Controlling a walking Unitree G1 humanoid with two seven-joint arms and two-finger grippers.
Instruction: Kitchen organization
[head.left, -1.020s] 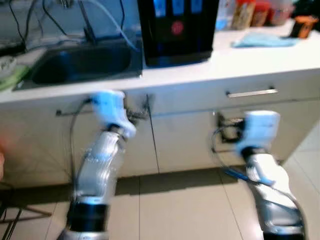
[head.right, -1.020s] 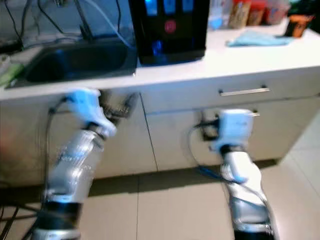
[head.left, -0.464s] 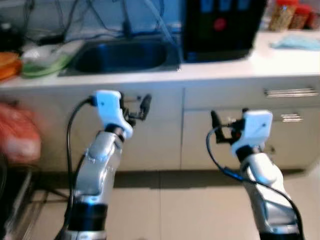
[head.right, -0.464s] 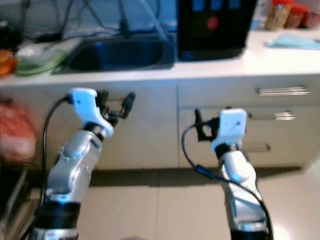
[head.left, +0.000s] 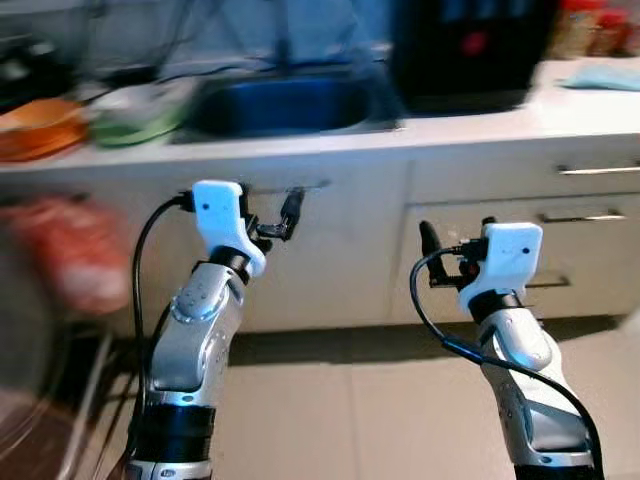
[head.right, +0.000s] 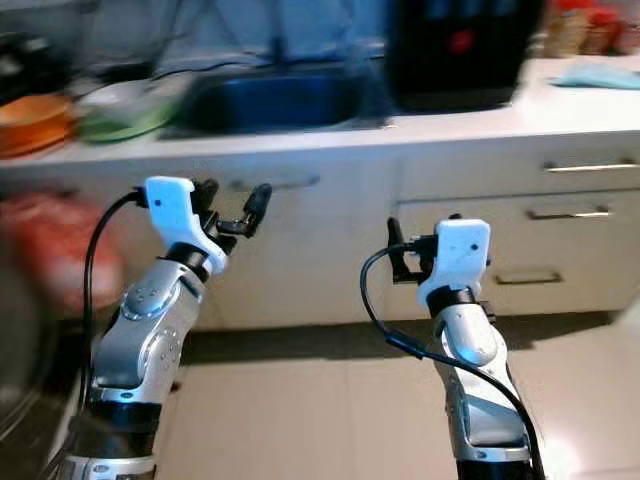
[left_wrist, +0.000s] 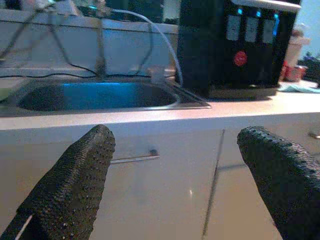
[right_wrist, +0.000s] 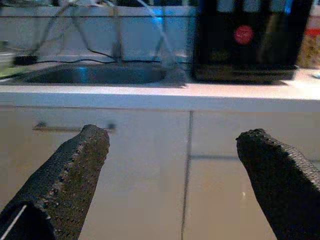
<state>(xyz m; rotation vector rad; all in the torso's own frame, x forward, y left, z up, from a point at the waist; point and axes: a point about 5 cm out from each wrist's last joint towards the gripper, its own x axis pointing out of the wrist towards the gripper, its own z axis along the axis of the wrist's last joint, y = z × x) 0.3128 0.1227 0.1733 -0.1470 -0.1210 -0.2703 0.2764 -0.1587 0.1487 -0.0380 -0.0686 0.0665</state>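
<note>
Approach stage: no item in hand, organizing not begun.
We find the left hand (head.left: 268, 222) and right hand (head.right: 404, 252) both spread, empty, raised before the cabinets; bowls (head.left: 130, 108) lie on the tabletop (head.left: 480, 118) beside the sink (head.left: 280, 105), untouched.

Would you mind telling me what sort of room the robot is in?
Most likely a home kitchen: a sink set into a white counter, drawers below, and a black dispenser standing on top.
</note>
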